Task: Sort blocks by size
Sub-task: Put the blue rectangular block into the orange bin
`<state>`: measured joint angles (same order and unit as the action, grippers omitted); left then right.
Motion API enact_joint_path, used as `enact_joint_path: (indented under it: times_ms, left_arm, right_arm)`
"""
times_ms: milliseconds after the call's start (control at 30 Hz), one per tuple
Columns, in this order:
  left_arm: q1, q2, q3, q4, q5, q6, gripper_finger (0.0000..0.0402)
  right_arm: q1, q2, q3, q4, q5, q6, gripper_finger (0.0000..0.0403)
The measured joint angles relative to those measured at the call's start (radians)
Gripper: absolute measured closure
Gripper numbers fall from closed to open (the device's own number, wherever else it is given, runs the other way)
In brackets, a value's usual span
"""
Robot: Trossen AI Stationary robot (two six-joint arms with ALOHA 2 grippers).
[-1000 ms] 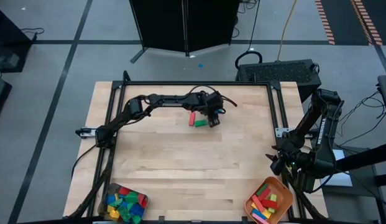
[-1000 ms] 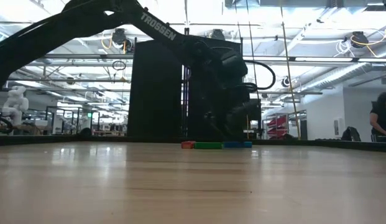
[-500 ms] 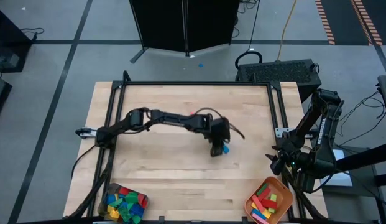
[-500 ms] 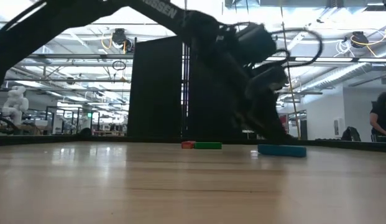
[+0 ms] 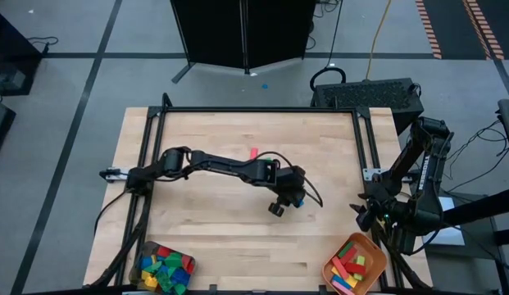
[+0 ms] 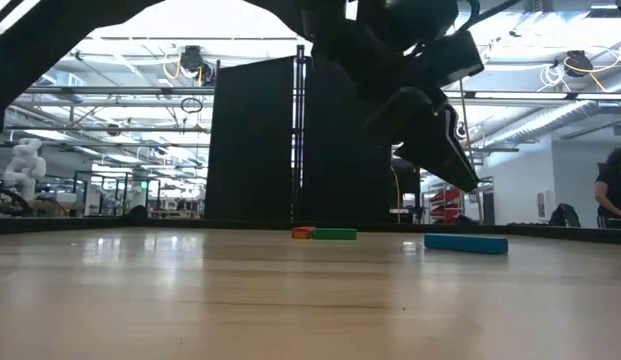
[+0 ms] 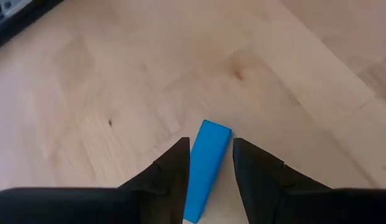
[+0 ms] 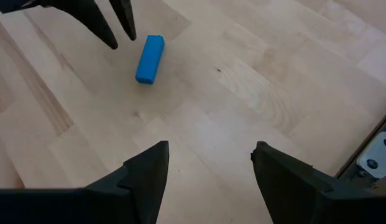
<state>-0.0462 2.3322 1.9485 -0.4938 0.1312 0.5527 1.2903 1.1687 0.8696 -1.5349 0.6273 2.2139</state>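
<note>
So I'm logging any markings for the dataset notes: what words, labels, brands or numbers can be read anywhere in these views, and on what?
"TROSSEN" can be read on the right arm in the high view; the left arm shows no legible lettering in the low view.
No print shows on the blue block or the table.

Robotics lab: exposed ceiling ducts (image 6: 550, 115)

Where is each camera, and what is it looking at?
High view: above the table, looking straight down; shows both arms, the left gripper by the blue block.
Low view: at tabletop height, looking level; the left arm hangs above.
Left wrist view: on the left arm, past its fingers.
Right wrist view: on the right arm, past its open gripper.
All four share the blue block.
</note>
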Motion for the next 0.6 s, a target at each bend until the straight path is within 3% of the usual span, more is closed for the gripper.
enact_joint_path:
  times_ms: [200,500,600]
  left_arm:
    - [0.032,0.047,0.000,0.029,0.019,0.032,0.0263]
    - [0.065,0.098,0.000,0.024,0.184,0.032,0.0222]
    - [0.065,0.104,-0.002,0.025,0.179,0.032,0.0207]
  right_arm:
    - [0.000,0.000,0.000,0.010,0.000,0.000,0.0179]
    - [0.000,0.000,0.000,0.009,0.003,-0.007,0.0179]
    - [0.000,0.000,0.000,0.008,0.004,-0.007,0.0179]
